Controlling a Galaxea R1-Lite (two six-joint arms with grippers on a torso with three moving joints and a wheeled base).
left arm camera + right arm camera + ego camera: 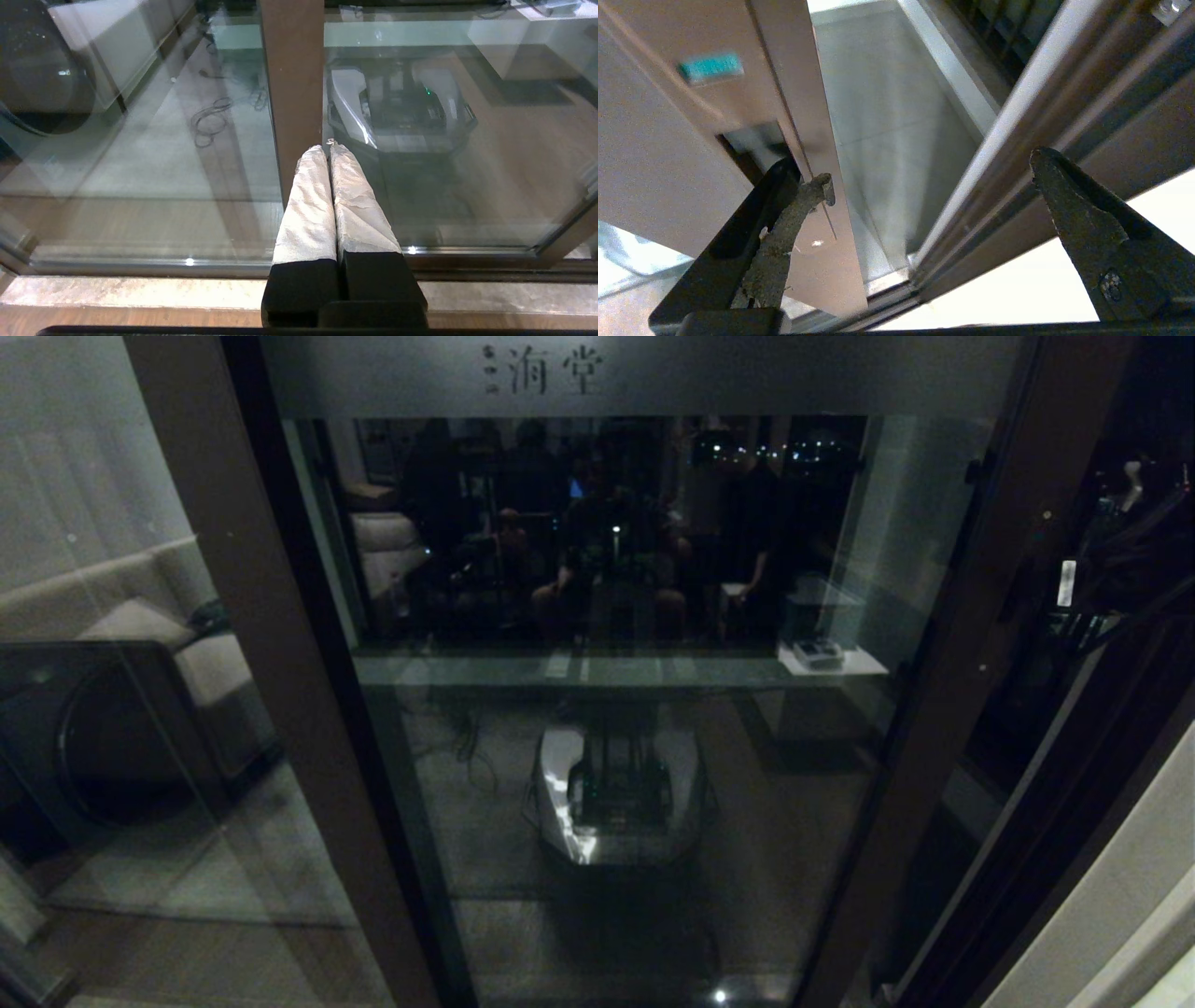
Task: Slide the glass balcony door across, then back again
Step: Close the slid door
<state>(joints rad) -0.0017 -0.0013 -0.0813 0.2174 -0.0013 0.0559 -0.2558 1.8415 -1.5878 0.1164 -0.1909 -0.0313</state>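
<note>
Glass fills the head view: the glass balcony door (pixel 616 709), a tall pane in a dark brown frame with a frosted band across its top, stands straight ahead, mirroring the robot's own base. Its handle-side stile (pixel 817 154) shows smooth and flat in the right wrist view, with a narrow recessed handle slot (pixel 752 144) cut into it. Over there the right hand (pixel 931 182) is spread wide, rough grey-padded fingers (pixel 784 219) apart, one tip hooked right at the stile's edge beside the slot, the other out over the dark outer frame (pixel 1064 116). Between them, a gap onto pale floor tiles (pixel 887 130). To the left, a second brown-framed pane (pixel 112 709) shows a sofa (pixel 140 616). The left hand (pixel 327 149) hangs low before the glass, its white-wrapped fingers (pixel 308 205) pressed together on nothing, above a stone sill (pixel 140 291).
</note>
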